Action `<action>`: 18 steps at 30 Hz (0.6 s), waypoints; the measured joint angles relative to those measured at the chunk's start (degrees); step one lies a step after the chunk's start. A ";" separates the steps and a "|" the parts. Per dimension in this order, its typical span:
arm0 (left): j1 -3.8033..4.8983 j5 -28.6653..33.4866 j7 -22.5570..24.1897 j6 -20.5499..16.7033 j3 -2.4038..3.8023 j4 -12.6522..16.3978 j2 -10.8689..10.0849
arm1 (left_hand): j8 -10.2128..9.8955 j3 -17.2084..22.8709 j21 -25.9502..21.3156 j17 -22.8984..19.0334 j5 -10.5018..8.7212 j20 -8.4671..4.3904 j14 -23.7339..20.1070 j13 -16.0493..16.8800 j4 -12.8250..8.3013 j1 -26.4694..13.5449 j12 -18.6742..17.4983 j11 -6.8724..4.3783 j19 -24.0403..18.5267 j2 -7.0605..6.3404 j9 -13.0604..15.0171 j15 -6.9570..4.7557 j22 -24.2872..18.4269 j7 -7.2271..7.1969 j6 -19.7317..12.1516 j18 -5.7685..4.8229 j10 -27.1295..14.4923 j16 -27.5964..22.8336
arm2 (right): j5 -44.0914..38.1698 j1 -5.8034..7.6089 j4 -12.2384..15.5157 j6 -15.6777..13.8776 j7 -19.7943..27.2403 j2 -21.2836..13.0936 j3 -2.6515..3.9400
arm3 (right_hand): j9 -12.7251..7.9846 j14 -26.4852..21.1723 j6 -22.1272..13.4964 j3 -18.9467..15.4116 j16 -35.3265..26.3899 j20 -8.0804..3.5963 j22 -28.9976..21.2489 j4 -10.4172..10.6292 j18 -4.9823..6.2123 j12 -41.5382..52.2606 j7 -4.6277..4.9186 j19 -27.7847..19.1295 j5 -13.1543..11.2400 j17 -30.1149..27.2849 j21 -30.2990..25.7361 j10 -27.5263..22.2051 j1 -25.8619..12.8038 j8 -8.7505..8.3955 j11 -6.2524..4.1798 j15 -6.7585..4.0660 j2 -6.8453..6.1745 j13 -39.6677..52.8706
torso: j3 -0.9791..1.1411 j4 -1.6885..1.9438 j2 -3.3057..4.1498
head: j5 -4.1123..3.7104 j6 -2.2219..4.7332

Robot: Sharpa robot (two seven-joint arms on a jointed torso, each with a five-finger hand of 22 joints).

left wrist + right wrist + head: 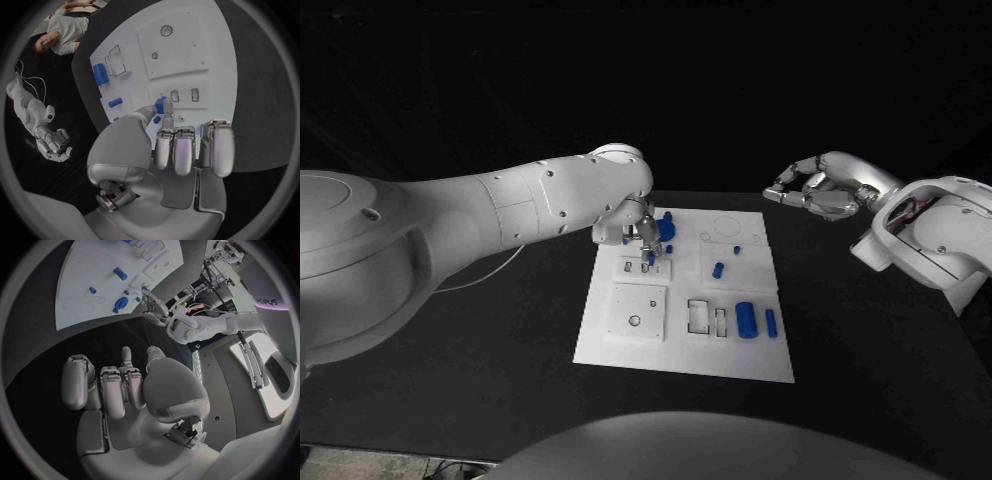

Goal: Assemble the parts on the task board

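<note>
The white task board (625, 345) lies in the middle of the black table. My left hand (636, 232) hovers over the board's far left part and pinches a small blue part (160, 105) between thumb and finger, just above two small slots (185, 95). That part's tip (651, 258) shows below the fingers. Other blue parts rest on the board: a thick cylinder (747, 320), a slim peg (770, 322), a short peg (718, 268) and a larger piece (666, 222). My right hand (812, 190) hangs past the board's far right corner, fingers curled in on nothing.
A square plate with a round hole (639, 312) and rectangular cut-outs (697, 317) sit on the board's near half. Bare black table surrounds the board. My right hand (53, 142) hangs beyond the board's edge in the left wrist view.
</note>
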 measured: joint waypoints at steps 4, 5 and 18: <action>0.05 -0.59 0.07 -1.75 -0.07 2.11 -1.86 | 0.00 0.12 0.00 0.00 -0.03 0.00 0.00 0.00 -0.14 -0.07 0.00 0.00 0.00 -0.07 0.09 0.00 0.00 0.01 0.00 -0.01 0.00 0.00 | 0.00 -0.23 -0.07 0.04 0.00 0.02 -0.02 | 0.00 0.00 0.00 -0.16 0.00 0.00 0.00 0.16 0.00 0.00 0.00 0.00 0.00 0.00 0.00 0.00 0.40 0.00 0.00 0.00 -0.03 0.00 | -0.04 0.05 0.00 | 0.19 0.00; 0.05 -0.74 0.09 -2.27 -0.11 2.59 -2.22 | 0.00 0.12 0.00 0.00 -0.03 0.00 0.00 0.00 -0.14 -0.08 0.00 0.00 0.00 -0.08 0.10 0.00 0.00 0.01 0.00 -0.01 0.00 0.00 | 0.01 -0.32 -0.07 0.04 0.00 0.00 -0.02 | 0.00 0.00 0.00 -0.16 0.00 0.00 0.00 0.16 0.01 0.00 0.00 0.00 0.00 0.00 0.00 0.00 0.44 0.00 0.00 0.00 0.01 0.00 | -0.07 0.08 0.00 | 0.27 0.00; -0.51 -3.13 0.47 -12.29 -0.97 9.31 -6.14 | 0.21 0.91 0.00 -0.01 0.27 -0.20 0.00 0.00 0.18 -0.30 0.00 0.01 0.20 -0.29 0.58 0.01 -0.01 0.12 -0.08 -0.01 -0.01 0.00 | 0.12 -1.93 -0.68 0.05 0.14 -0.05 -0.06 | -0.01 0.00 0.00 -0.16 0.00 0.00 0.04 0.16 0.01 0.00 0.00 -0.41 0.00 -0.01 -0.52 0.00 0.68 0.00 0.00 0.00 -0.23 0.00 | -0.15 0.14 -0.21 | 1.65 0.00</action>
